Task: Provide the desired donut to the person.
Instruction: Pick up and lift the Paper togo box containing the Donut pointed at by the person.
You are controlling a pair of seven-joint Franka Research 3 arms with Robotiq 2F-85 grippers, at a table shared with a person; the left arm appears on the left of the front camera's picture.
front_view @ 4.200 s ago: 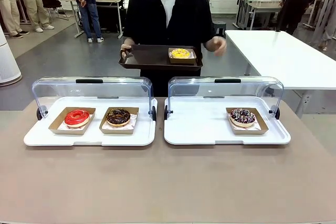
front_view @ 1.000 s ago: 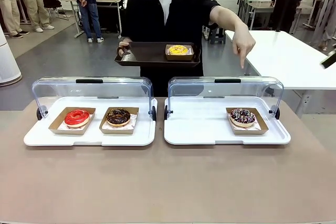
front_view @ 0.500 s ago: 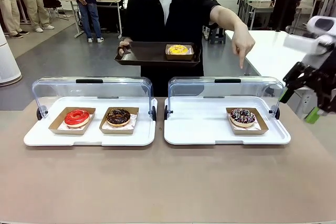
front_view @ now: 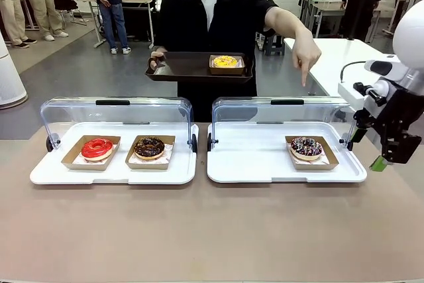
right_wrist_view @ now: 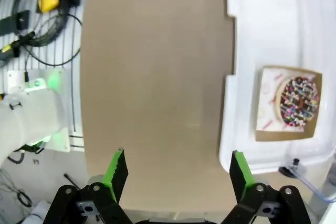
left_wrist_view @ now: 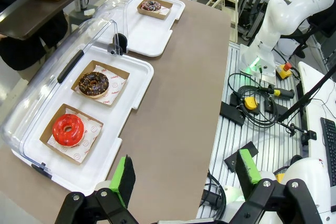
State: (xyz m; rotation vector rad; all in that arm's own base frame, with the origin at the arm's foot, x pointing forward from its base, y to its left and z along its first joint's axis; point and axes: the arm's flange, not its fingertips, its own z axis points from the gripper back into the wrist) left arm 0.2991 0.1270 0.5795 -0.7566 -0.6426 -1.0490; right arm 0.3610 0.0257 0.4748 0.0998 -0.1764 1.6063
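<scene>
The person (front_view: 212,18) stands at the far side and points a hand (front_view: 306,54) down at the sprinkled chocolate donut (front_view: 306,146) in its cardboard box on the right white tray (front_view: 258,164). The other hand holds a dark tray (front_view: 185,71) carrying a yellow donut (front_view: 225,62). My right gripper (front_view: 368,149) hangs open just right of that white tray, nothing between its fingers. In the right wrist view the open gripper (right_wrist_view: 177,169) is over bare table, with the sprinkled donut (right_wrist_view: 299,102) off to its right. My left gripper (left_wrist_view: 185,174) is open, high above the table's near edge.
The left white tray (front_view: 112,173) holds a red donut (front_view: 97,148) and a chocolate donut (front_view: 149,146) in boxes. Both trays have clear lids (front_view: 285,114) tipped up at the back. A white table (front_view: 358,71) stands at the far right. Bystanders stand farther off.
My right arm has come in from the right edge and moved left and down toward the right tray. The person's pointing hand stays where it was.
</scene>
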